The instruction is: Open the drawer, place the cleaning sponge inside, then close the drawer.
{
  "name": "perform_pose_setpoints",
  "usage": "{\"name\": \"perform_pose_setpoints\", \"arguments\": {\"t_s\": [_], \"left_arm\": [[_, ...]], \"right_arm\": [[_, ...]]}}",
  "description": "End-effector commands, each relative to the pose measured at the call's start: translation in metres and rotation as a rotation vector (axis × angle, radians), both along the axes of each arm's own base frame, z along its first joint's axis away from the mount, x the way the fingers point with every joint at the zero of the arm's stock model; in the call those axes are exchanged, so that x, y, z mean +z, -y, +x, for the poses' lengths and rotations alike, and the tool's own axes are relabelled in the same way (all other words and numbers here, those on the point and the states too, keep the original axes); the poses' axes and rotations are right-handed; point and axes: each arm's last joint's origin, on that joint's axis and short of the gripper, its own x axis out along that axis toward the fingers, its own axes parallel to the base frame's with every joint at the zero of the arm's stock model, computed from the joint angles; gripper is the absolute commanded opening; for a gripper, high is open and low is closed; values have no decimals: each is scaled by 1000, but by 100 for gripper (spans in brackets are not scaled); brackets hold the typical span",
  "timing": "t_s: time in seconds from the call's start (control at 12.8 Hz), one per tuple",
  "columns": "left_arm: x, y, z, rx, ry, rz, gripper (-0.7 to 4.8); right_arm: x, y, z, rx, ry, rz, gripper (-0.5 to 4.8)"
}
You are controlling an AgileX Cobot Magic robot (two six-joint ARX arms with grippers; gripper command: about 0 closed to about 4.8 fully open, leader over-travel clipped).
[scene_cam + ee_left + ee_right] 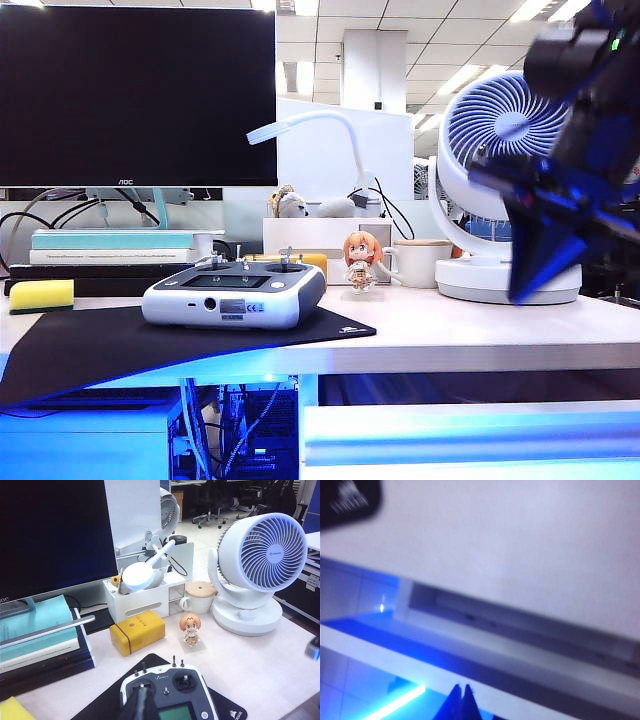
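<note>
**Right gripper hangs over the counter's right end; sponge sits far left**

Nearest the exterior camera, the drawer (pixel 470 432) runs under the right half of the counter (pixel 480 325), its flat white front washed blue; the right wrist view shows it pulled a little way out from under the counter edge. The dark monitor (pixel 137 92) fills the upper left, with the white fan (pixel 500 200) at the right rear. The right gripper (pixel 530 285), blurred and dark, hangs in front of the fan above the counter's right end, pointing down, its fingers (pixel 461 702) pressed together and empty. A black mat (pixel 120 345) covers the left of the counter and carries the grey controller (pixel 235 290). The left gripper (pixel 140 707) is held high above the counter's height, out of the exterior view, its fingers closed on nothing. Behind the controller stand a white mug (pixel 415 262) and a small figurine (pixel 362 260). The cleaning sponge (pixel 40 295), yellow with a dark base, rests at the counter's far left beside the mat, well apart from both grippers.
</note>
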Motion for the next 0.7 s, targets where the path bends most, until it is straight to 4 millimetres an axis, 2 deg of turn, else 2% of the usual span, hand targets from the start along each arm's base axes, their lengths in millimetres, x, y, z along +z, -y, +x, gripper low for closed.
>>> {"name": "perform_pose_setpoints", "arguments": {"t_s": [0.08,0.31,0.7], "left_arm": [[3,0,0,-1,19,-5,-5],[3,0,0,3,18,-5,-5],[3,0,0,3,18,-5,-5]], "right_arm": [[-22,1,-2,33,-59,-43,-8],[-52,1,-2,32,-117,-58,-8],[-62,1,7,-2,-64,-124,-9]]}}
